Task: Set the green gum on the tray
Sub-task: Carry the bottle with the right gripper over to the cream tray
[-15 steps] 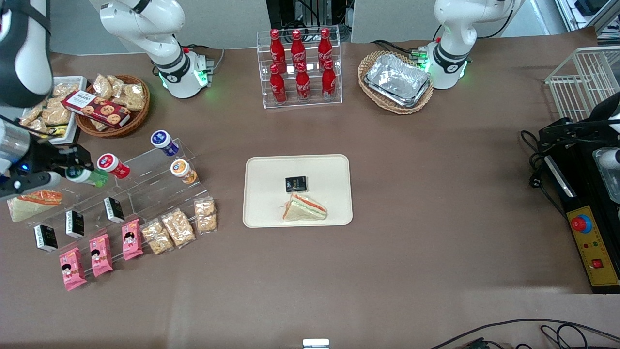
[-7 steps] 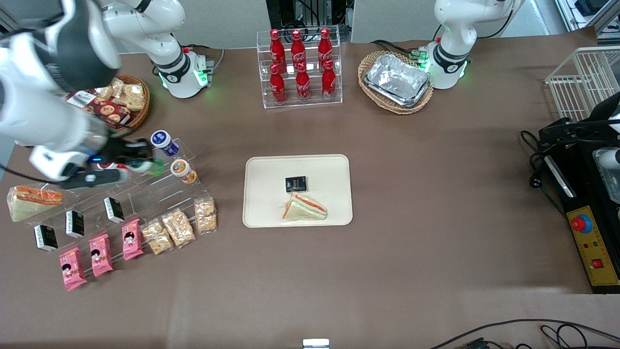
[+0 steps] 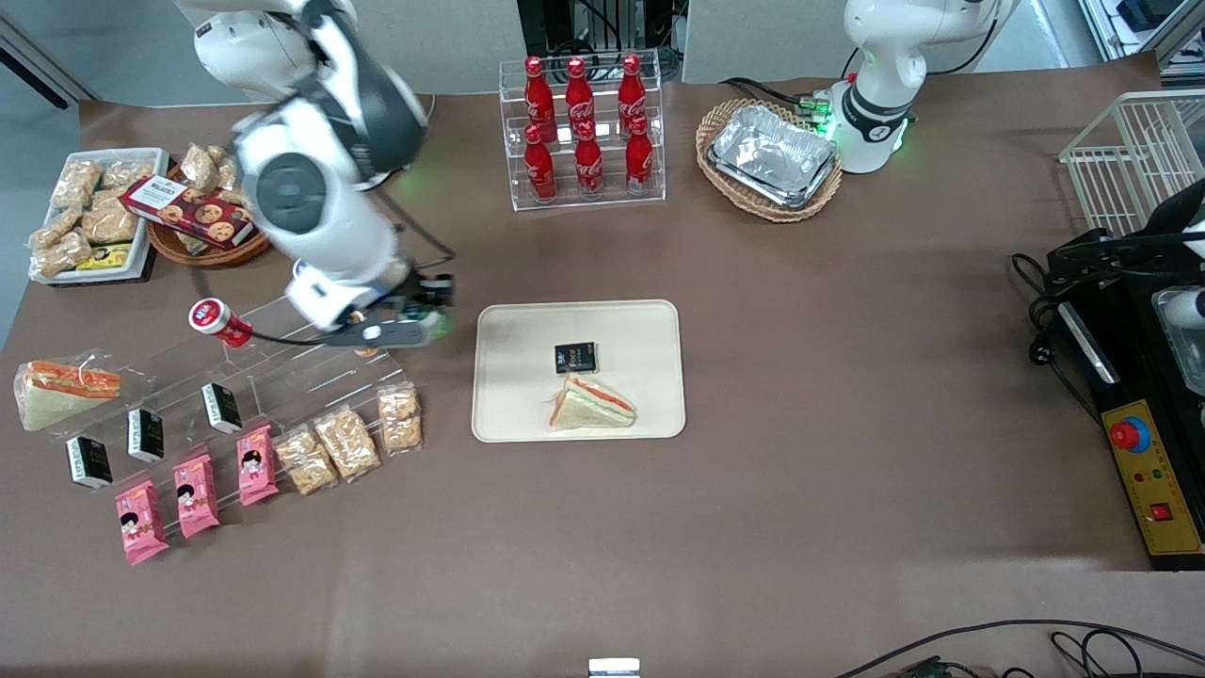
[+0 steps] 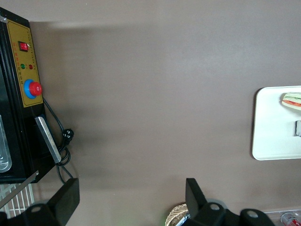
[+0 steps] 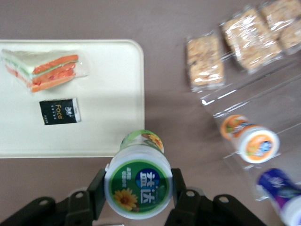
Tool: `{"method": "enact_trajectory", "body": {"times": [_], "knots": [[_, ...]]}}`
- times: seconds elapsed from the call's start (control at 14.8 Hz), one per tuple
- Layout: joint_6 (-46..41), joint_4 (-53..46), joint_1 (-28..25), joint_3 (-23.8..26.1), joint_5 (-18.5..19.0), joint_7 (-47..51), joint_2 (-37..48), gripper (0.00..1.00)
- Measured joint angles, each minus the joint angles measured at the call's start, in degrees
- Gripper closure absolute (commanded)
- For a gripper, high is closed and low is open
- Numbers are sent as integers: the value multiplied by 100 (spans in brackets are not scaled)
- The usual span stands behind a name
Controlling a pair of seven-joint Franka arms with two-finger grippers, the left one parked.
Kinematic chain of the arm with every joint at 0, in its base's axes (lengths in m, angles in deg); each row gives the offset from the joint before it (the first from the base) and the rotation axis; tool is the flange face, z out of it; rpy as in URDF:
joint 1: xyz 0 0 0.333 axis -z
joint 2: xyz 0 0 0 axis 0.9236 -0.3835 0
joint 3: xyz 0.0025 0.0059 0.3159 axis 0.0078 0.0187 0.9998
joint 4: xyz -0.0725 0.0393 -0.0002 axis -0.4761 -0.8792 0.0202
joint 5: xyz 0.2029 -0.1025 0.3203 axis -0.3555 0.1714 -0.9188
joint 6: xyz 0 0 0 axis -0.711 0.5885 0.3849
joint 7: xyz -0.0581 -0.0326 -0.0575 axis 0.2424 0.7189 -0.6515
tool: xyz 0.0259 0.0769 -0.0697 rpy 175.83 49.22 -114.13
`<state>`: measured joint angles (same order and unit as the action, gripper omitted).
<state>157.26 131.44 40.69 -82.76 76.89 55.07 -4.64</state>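
two things already sit on the tray you are aiming for: a small black packet and a wrapped sandwich, the sandwich nearer the front camera. your gripper is clamped on the green gum, held in the air above the bare table just beside the tray's edge at the working arm's end. beside it you have the clear tiered stand with the orange gum, a blue-lidded bottle and the red gum, and snack bags lie at its foot.
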Motion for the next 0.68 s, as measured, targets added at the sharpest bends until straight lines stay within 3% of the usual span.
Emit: {"method": "enact_trajectory", "body": {"times": [0.41,0.68], "knots": [[1578,1151,-378,0,-4,325,-76,62],[2334,1387,-728,-8,-5,667,-463,62]]}}
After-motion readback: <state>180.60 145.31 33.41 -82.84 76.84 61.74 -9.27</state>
